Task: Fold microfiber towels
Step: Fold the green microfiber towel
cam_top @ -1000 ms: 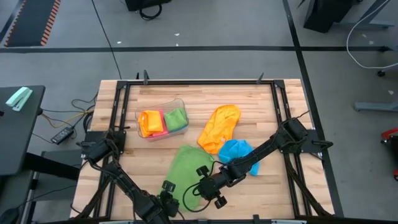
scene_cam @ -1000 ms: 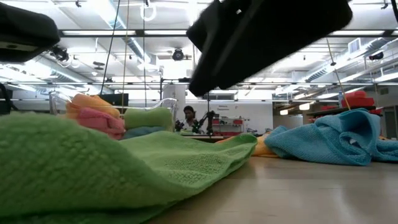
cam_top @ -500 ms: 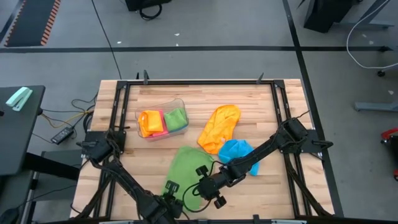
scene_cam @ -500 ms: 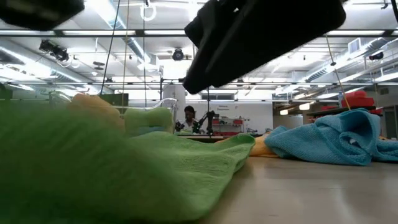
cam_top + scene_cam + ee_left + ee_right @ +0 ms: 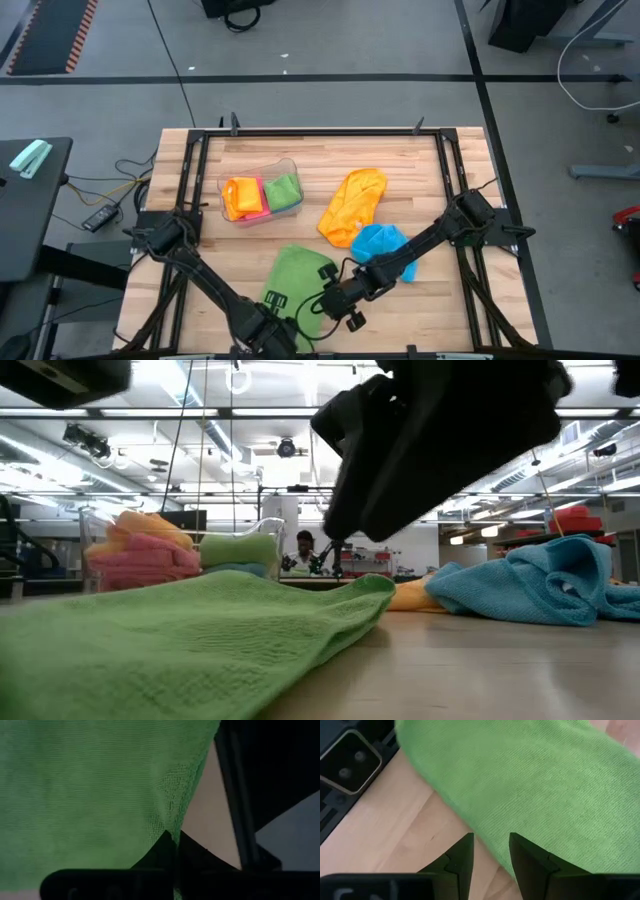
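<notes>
1. Green towel (image 5: 297, 277) lies flat on the table's near half, stretching away from both my grippers.
2. My left gripper (image 5: 174, 851) pinches its near edge shut.
3. My right gripper (image 5: 490, 851), part-open, straddles the adjacent edge, holding nothing yet.

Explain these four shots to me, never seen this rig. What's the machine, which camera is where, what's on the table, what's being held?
It is a robot with two dark jointed arms working at a wooden table. One picture looks straight down from overhead, one looks level across the tabletop, and two come from cameras on the arms' wrists.

On the table lie a spread bright green microfiber towel, a crumpled orange towel and a crumpled sky blue towel. A clear plastic tub holds folded orange, pink and green cloths.

The left gripper, at the near table edge, is shut on the green towel's edge. The right gripper is open, its fingers on either side of another edge of the same towel.
</notes>
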`<action>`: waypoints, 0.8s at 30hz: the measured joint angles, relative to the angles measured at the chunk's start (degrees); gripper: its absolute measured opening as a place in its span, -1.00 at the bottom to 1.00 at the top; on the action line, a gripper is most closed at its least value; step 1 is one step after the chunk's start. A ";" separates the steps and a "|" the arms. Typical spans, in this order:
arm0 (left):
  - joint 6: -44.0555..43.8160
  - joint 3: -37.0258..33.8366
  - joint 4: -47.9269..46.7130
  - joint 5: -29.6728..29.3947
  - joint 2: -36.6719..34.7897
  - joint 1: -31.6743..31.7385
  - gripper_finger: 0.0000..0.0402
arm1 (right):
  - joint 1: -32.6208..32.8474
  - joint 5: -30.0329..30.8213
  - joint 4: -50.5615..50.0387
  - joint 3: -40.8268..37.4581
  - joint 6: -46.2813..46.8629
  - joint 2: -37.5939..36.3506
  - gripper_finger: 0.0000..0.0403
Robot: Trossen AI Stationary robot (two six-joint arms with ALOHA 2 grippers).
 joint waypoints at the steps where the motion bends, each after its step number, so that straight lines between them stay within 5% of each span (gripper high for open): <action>1: 0.70 -0.01 -0.52 0.12 0.00 0.51 -0.96 | 0.10 -0.01 -0.73 0.00 -0.01 -0.16 -0.34; 24: 8.91 -0.01 -5.35 -4.61 -0.09 10.76 -0.84 | 3.43 6.85 -22.17 0.02 3.76 -17.23 -0.34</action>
